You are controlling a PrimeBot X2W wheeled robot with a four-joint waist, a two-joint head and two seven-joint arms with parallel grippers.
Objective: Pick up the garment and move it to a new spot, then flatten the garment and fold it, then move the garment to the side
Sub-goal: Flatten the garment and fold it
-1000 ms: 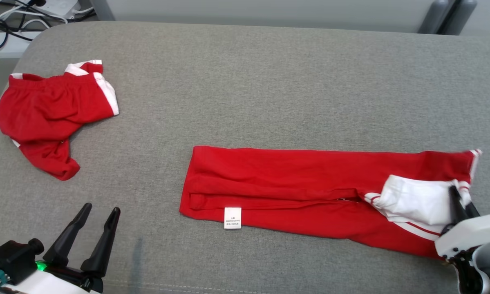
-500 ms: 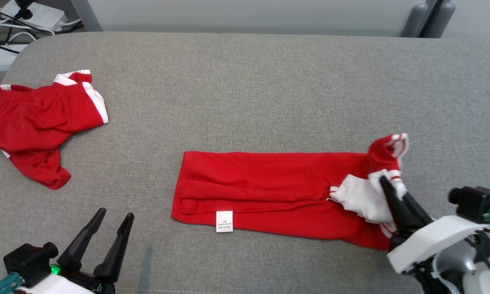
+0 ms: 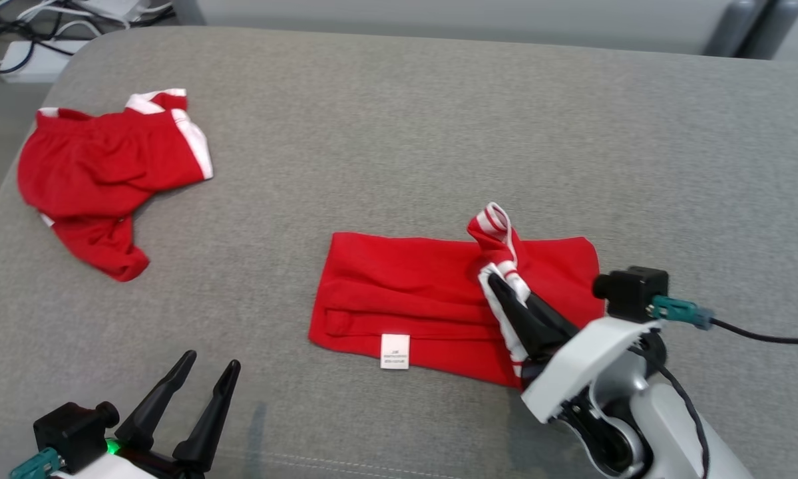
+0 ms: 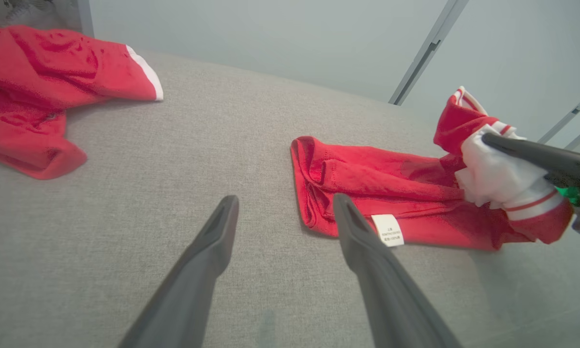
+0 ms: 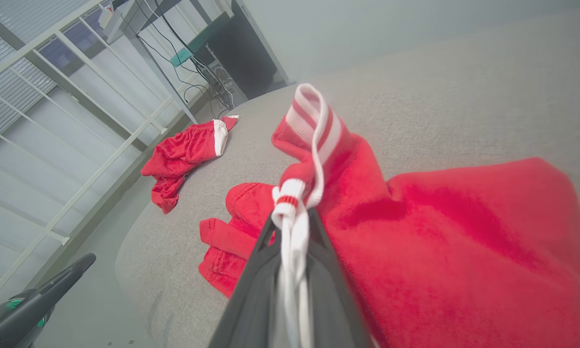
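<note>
Red garment (image 3: 412,293) lies on the grey table (image 3: 399,120). Its left part is flat, with a white label (image 3: 395,350) at the near edge. Its right end, with the striped cuff (image 3: 495,223), stands raised over the flat part. The right gripper (image 3: 505,289) is clamped on that raised end. The left gripper (image 3: 211,360) has its fingers spread and empty, near-left of the garment and well apart from it. A second red garment (image 3: 106,173) lies far-left of the garment.

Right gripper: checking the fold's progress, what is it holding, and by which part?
Right gripper pinches the red garment by its white striped end; left gripper holds nothing.
</note>
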